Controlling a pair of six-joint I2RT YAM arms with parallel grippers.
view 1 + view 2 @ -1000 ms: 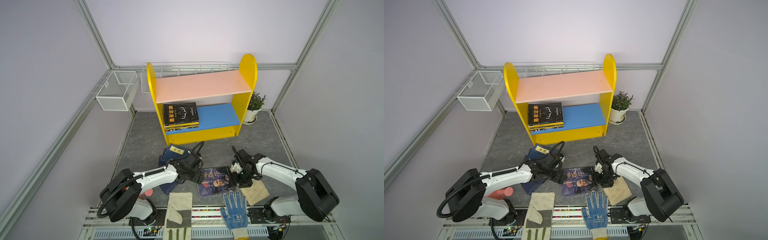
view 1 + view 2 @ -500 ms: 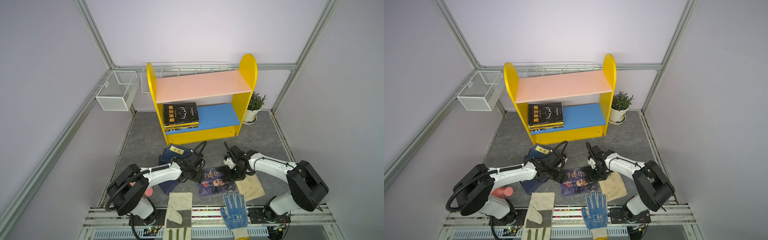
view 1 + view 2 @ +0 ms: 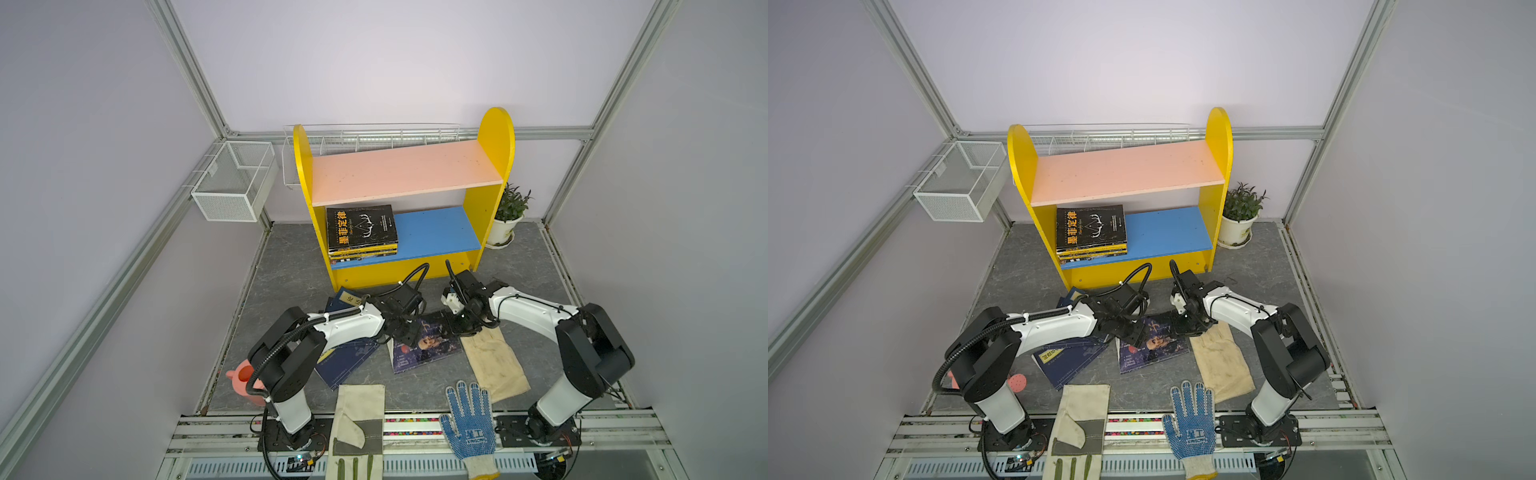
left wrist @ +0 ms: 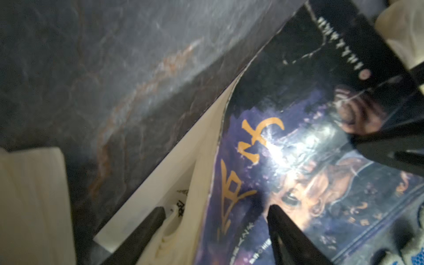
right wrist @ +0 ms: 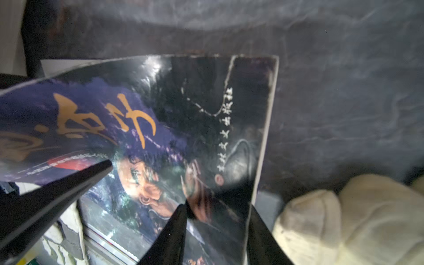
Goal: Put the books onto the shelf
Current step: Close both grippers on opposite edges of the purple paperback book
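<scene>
book: thin, light, glossy paperback, floppy cover, flat on floor before shelf | my left claw: wide open, straddling lifted cover | my right claw: partly open astride opposite edge, grip unclear | hold: pinch whole thickness, never cover alone

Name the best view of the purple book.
Right wrist view: the purple book fills it, gold title and face clear. Left wrist view crops it; both top views show it small, partly hidden.

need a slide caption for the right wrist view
Right gripper astride the edge of the purple book on the grey tabletop, cream cloth beside it.
</scene>
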